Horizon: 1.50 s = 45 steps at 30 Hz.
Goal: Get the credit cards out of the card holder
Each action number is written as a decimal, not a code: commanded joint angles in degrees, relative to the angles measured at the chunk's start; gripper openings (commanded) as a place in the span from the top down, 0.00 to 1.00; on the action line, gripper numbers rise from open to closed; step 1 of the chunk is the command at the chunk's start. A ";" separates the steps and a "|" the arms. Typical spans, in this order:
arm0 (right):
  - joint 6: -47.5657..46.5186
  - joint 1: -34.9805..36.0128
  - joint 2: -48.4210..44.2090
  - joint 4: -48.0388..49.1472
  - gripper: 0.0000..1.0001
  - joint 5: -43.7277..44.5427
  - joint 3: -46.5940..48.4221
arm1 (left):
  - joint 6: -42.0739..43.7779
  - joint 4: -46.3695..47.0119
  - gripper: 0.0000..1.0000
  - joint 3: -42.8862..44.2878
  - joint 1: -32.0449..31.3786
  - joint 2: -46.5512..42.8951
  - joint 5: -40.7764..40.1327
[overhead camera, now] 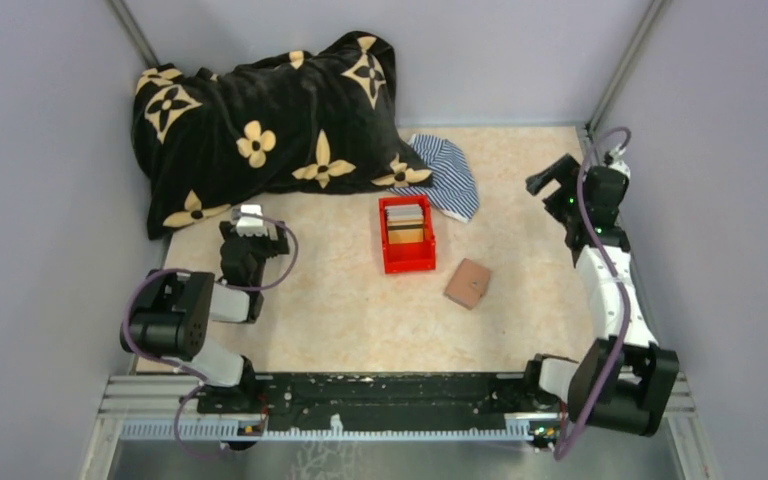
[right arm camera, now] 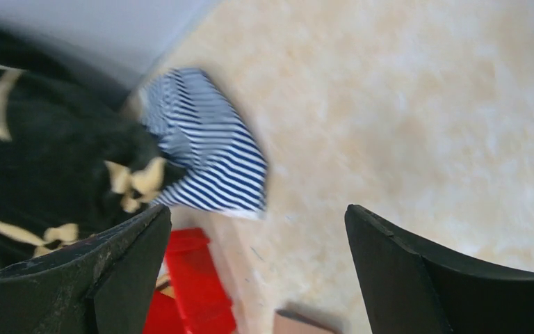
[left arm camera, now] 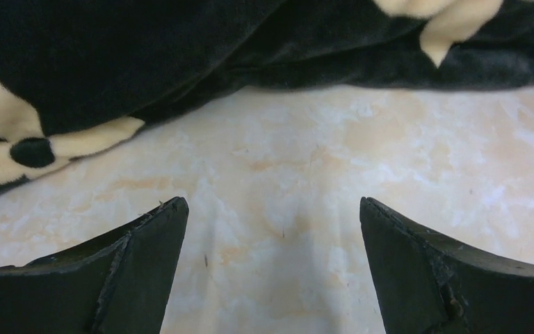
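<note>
Right wrist view blurred; we get the card holder [right arm camera: 304, 324] only as a sliver cut by the bottom edge, beside the red box [right arm camera: 198, 299]. Its contents are too small for us to tell from above.

We're seeing a smooth marble-look table [overhead camera: 340, 310] with a slight sheen, a plush velvety black blanket [overhead camera: 260, 110], a thin striped cloth [overhead camera: 450, 175], a shiny red plastic box [overhead camera: 407, 264] and a matt leathery card holder [overhead camera: 468, 283]. The left gripper [left arm camera: 271, 209] has matt black fingers [left arm camera: 132, 271], scuffed at the edges.
</note>
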 commanded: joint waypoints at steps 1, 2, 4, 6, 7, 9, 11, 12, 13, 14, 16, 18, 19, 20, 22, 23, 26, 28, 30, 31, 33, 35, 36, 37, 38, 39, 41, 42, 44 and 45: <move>4.51 -2.74 4.20 1.00 0.04 -7.10 -6.51 | -1.30 -16.69 0.01 6.51 0.21 -9.73 -1.09; 4.63 -2.69 4.27 1.66 0.06 -6.77 -7.16 | -3.21 -20.76 0.01 8.17 0.07 -12.50 -0.59; 4.46 -2.32 3.98 2.24 0.08 -5.90 -7.98 | -11.35 -32.88 0.01 13.65 -0.38 -17.58 -0.75; 3.29 -0.87 3.58 1.88 0.08 -4.30 -7.95 | -18.14 -48.80 0.01 20.31 -2.97 -20.13 -3.59; 2.53 0.15 3.61 1.22 0.09 -3.12 -7.56 | -16.88 -49.77 0.01 21.63 -5.70 -20.66 -5.00; 0.98 3.25 4.11 0.02 0.09 -0.32 -6.47 | -13.64 -49.06 0.00 22.73 -11.99 -21.12 -8.34; -0.26 7.10 5.72 -1.19 0.09 2.33 -4.62 | -13.16 -48.21 0.00 23.88 -16.67 -20.57 -8.19; -0.74 8.79 6.72 -1.65 0.09 3.39 -3.49 | -14.92 -48.64 0.00 24.79 -18.15 -19.98 -6.78; -1.10 10.55 7.96 -2.27 0.09 4.06 -2.28 | -17.07 -49.38 0.00 25.80 -19.03 -19.24 -4.17; -1.37 12.13 9.01 -2.79 0.12 4.56 -1.21 | -19.22 -49.47 0.00 26.74 -19.72 -18.10 -0.38; -2.36 14.79 10.78 -3.99 0.21 5.63 0.60 | -22.53 -49.70 0.00 29.50 -21.24 -14.78 5.49; -3.65 17.28 11.54 -6.04 0.24 8.07 1.88 | -22.28 -52.04 0.00 33.56 -23.96 -10.90 7.81; -4.25 18.40 11.51 -6.73 0.25 9.89 1.73 | -21.05 -53.82 0.00 35.57 -26.24 -9.24 6.87; -4.76 19.41 11.45 -7.08 0.26 12.05 1.21 | -19.05 -54.94 0.00 37.17 -28.66 -8.00 5.42; -5.44 21.15 11.87 -7.03 0.27 13.81 0.76 | -15.81 -55.29 0.00 38.36 -33.62 -6.91 0.65; -5.47 21.89 12.73 -7.12 0.27 13.61 1.25 | -15.22 -54.64 0.01 38.28 -35.38 -6.54 -0.82; -4.34 23.15 17.53 -7.07 0.60 12.51 4.54 | -16.36 -54.09 0.03 38.19 -35.98 -6.25 0.94; -4.10 23.26 21.89 -6.18 0.78 11.46 7.08 | -16.89 -53.41 0.05 37.33 -36.13 -6.64 1.51; -4.68 23.68 26.86 -5.29 0.86 10.76 9.53 | -17.07 -53.35 0.05 36.85 -36.18 -7.15 1.23; -5.17 24.35 28.92 -5.70 0.91 11.18 10.89 | -17.12 -53.68 0.06 36.59 -36.25 -7.42 0.97; -6.22 26.13 33.57 -6.55 0.94 12.36 12.96 | -17.34 -54.17 0.06 35.76 -36.27 -8.26 0.25; -6.42 28.10 36.13 -6.93 0.96 12.43 13.88 | -17.60 -54.64 0.06 34.93 -36.27 -9.25 -0.14; -6.28 29.03 36.91 -6.52 0.96 12.32 13.80 | -17.78 -54.91 0.06 34.63 -36.35 -9.65 -0.30; -6.09 30.03 37.36 -5.77 0.97 12.24 13.50 | -17.90 -55.11 0.06 34.25 -36.36 -10.04 -0.46; -5.80 30.91 37.80 -5.09 0.97 12.14 13.18 | -18.07 -55.21 0.06 33.92 -36.36 -10.40 -0.62; -5.37 31.75 38.27 -4.40 0.97 11.88 12.95 | -18.17 -55.26 0.06 33.63 -36.36 -10.85 -0.70; -4.55 32.26 39.50 -3.37 0.97 11.04 12.99 | -18.20 -55.34 0.06 33.37 -36.36 -11.17 -0.32; -4.39 32.32 40.14 -2.92 0.97 10.81 13.19 | -18.18 -55.42 0.06 33.35 -36.36 -11.26 -0.21; -4.56 32.33 42.09 -2.53 0.98 11.44 14.12 | -18.15 -55.44 0.06 33.41 -36.38 -11.24 0.26; -4.90 32.33 42.89 -2.41 0.98 11.64 14.87 | -18.12 -55.44 0.06 33.48 -36.36 -11.14 0.37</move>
